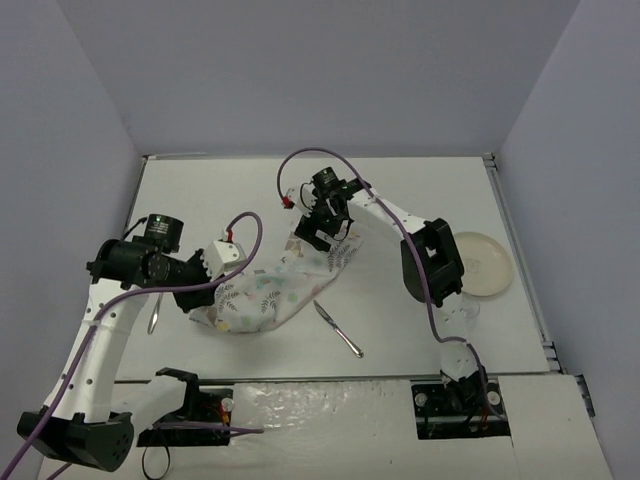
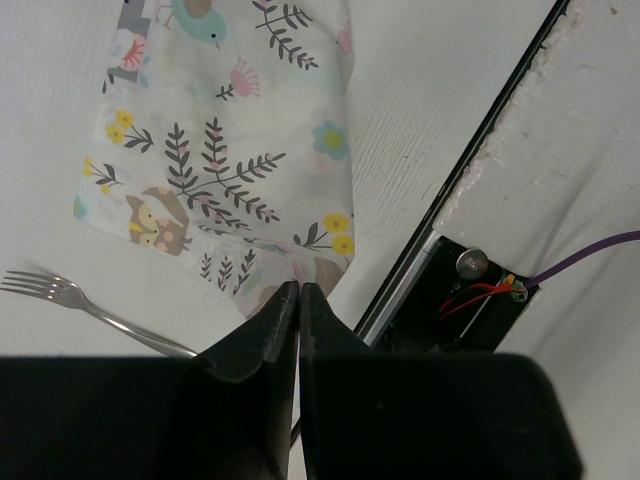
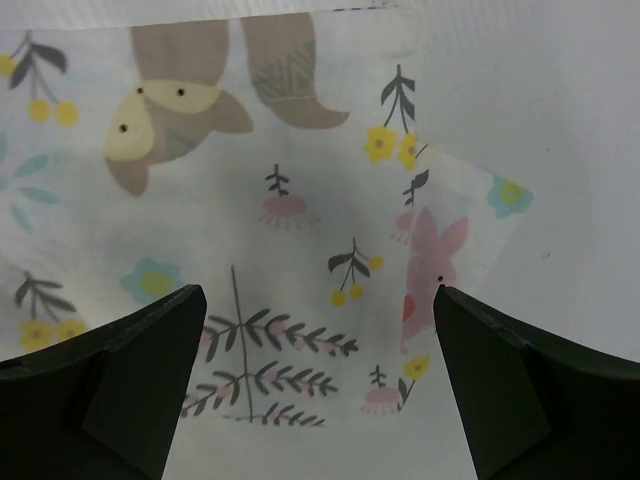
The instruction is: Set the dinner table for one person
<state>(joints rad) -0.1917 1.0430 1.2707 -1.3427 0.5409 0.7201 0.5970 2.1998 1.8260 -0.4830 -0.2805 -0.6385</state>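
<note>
Top view
Table (image 1: 420, 190): off-white, fills the floor of the view, with everything else lying on it.
Mat (image 1: 275, 290): rumpled, running slantwise across the middle of the table from near-left to far-right.
Left gripper (image 1: 218, 285): at the mat's near-left end; its state cannot be told from here.
Right gripper (image 1: 318, 238): over the mat's far-right end.
Fork (image 1: 155, 312): on the table just left of the mat, beside the left arm.
Knife (image 1: 338, 328): slantwise on bare table, near the mat's near edge but apart from it.
Plate (image 1: 482, 262): on the right side, partly behind the right arm.
Glass (image 1: 462, 318): clear and faint, just nearer than the plate.

Left wrist view
Left gripper (image 2: 298, 290): fingers pressed together, pinching the corner of the mat (image 2: 230, 150).
Fork (image 2: 70, 295): tines to the left, handle passing under the left finger, apart from the mat.
Table (image 2: 50, 120): bare white at the left; its dark edging (image 2: 470, 170) runs slantwise on the right.

Right wrist view
Right gripper (image 3: 318, 292): fingers spread wide, holding nothing, with the mat (image 3: 260, 250) lying between and below them.
Mat's right corner: folded over on itself.
Table (image 3: 540, 100): bare at the upper right.
</note>
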